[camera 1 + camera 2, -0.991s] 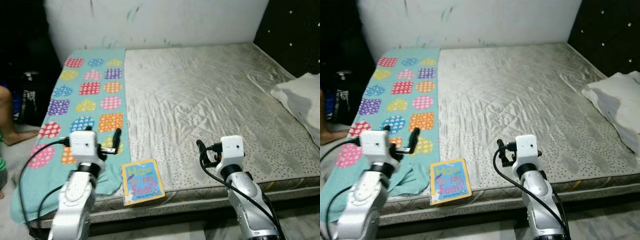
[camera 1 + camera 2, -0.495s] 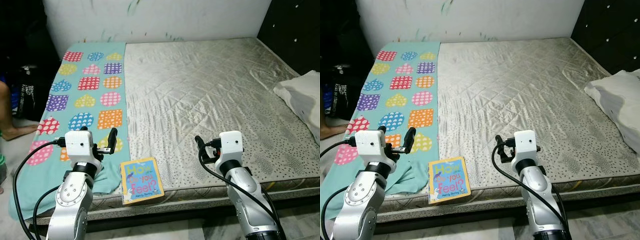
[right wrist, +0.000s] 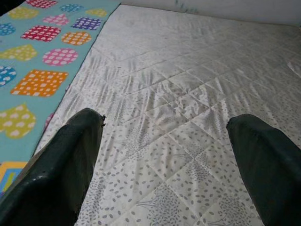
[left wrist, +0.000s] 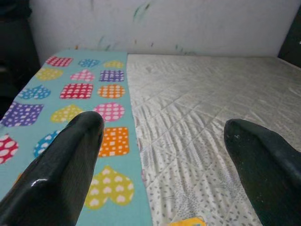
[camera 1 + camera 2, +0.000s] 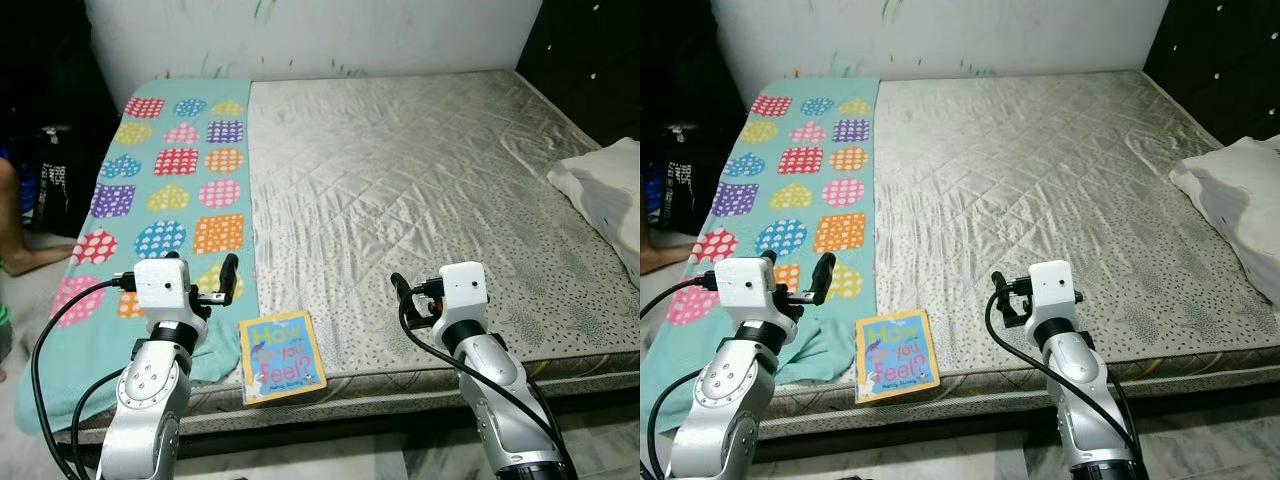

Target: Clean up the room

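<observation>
Bed point(image 5: 420, 200): you face its near edge; over the last second the whole view shifted and steadied, so your camera moved while the bedding stayed put.
Blanket point(image 5: 170, 190): the patterned teal cover lies along the 9 o'clock side of the mattress, its near corner rumpled beside the left arm.
Pillow point(image 5: 605, 190): white, at 3 o'clock by the dark headboard.
Book point(image 5: 281, 355): your likely pickup lies flat at the mattress edge, 6 o'clock, just right of the blanket, untouched.
Left gripper point(image 4: 160, 155): fingers spread wide, empty, hovering over the blanket corner at 8 o'clock, near the book.
Right gripper point(image 3: 164, 155): fingers likewise apart, empty, over bare mattress at 5 o'clock.
Meaning: nothing is tidied yet; you look lined up for the book.
</observation>
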Motion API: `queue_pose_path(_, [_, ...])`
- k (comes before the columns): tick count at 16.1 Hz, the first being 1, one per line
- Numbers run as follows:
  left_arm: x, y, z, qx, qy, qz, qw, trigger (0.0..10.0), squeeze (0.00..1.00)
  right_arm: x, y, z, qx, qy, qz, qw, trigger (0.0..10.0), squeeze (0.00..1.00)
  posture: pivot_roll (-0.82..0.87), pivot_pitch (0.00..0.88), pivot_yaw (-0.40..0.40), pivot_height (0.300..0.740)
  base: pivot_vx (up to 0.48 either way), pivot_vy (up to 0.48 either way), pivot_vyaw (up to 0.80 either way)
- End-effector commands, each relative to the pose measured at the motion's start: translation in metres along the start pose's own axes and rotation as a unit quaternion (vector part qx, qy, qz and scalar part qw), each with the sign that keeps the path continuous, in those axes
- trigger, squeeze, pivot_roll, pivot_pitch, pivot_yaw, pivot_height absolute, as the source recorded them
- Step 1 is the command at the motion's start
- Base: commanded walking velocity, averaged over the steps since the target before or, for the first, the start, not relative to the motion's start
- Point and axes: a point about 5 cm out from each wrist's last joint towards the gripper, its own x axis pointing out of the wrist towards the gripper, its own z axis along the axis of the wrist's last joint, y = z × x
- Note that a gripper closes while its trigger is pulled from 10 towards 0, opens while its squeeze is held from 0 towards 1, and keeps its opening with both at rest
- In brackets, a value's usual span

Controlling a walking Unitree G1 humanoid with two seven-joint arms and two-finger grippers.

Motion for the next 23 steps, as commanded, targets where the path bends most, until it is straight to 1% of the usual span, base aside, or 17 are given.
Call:
queue_pose_path(1, [-0.0001, 0.0016, 0.0021, 0.003, -0.001, 0.006, 1.000, 10.0, 0.00, 0.0002, 0.0008, 0.0038, -0.007, -0.003, 0.006, 1.000, 10.0, 0.00, 0.00, 0.111, 0.002, 0.692, 0.000, 0.000, 0.00])
queue_pose_path(9, [0.0002, -0.0030, 0.0028, -0.003, -0.007, -0.003, 1.000, 10.0, 0.00, 0.0020, -0.0008, 0.0042, -0.016, -0.003, 0.015, 1.000, 10.0, 0.00, -0.01, 0.104, -0.008, 0.692, 0.000, 0.000, 0.00])
queue_pose_path(23, [-0.0009, -0.0048, 0.0024, -0.010, -0.007, -0.007, 1.000, 10.0, 0.00, 0.0024, 0.0001, 0.0031, -0.021, 0.000, 0.021, 1.000, 10.0, 0.00, -0.01, 0.113, -0.013, 0.692, 0.000, 0.000, 0.00])
